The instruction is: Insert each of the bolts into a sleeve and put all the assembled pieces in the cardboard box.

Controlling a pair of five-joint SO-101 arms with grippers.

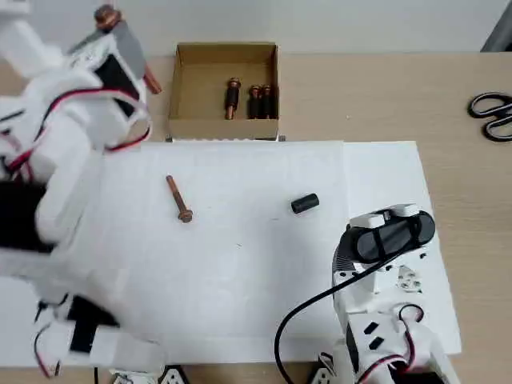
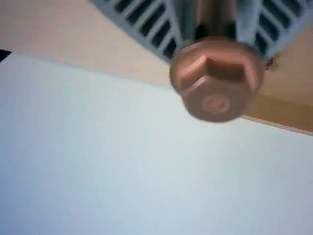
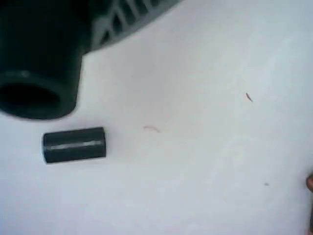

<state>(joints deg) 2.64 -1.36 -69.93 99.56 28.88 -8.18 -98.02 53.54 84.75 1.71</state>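
White sheet (image 1: 240,272) has open room mid-table around a loose bolt (image 1: 179,198) and a loose sleeve (image 1: 305,203). The left claw (image 1: 126,50) grips a raised bolt (image 2: 215,78) at the far-left corner. The right claw (image 3: 83,29) grips a black sleeve (image 3: 34,73) near the right edge.

A wide stretch of mat (image 1: 240,272) separates the loose bolt (image 1: 179,198) and sleeve (image 1: 305,203); assembled pieces (image 1: 252,100) fill the box's (image 1: 196,88) right half.

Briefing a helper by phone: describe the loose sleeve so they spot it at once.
On the white sheet before the cardboard box, look right of the middle. The loose sleeve is a short black cylinder lying alone on its side, unlike the long copper bolt.
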